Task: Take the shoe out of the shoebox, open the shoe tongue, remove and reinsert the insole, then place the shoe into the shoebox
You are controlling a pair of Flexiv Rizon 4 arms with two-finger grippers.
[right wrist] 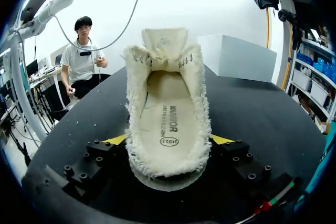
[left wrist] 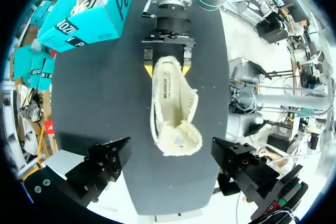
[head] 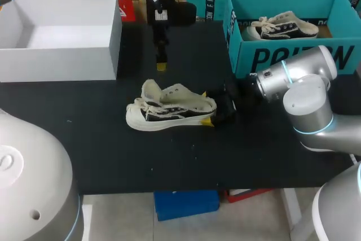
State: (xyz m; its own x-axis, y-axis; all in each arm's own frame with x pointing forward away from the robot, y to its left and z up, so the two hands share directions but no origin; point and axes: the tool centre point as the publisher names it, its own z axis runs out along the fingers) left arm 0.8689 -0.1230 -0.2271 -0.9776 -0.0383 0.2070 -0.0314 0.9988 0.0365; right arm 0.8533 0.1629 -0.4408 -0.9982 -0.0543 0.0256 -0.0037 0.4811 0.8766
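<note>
A cream shoe (head: 169,108) with black side panels lies in the middle of the black table. Its tongue (right wrist: 165,40) is folded forward toward the toe, and the insole (right wrist: 165,124) shows inside. My right gripper (head: 217,110) is shut on the heel, one yellow tip on either side (right wrist: 168,142). In the left wrist view those tips flank the heel of the shoe (left wrist: 170,103). My left gripper (head: 161,60) hangs above the table behind the shoe, pointing down. It is wide open (left wrist: 173,174) and holds nothing.
An empty white box (head: 56,32) stands at the back left. At the back right a teal shoebox (head: 282,57) holds another shoe (head: 282,26). The table's front strip (head: 186,162) is bare.
</note>
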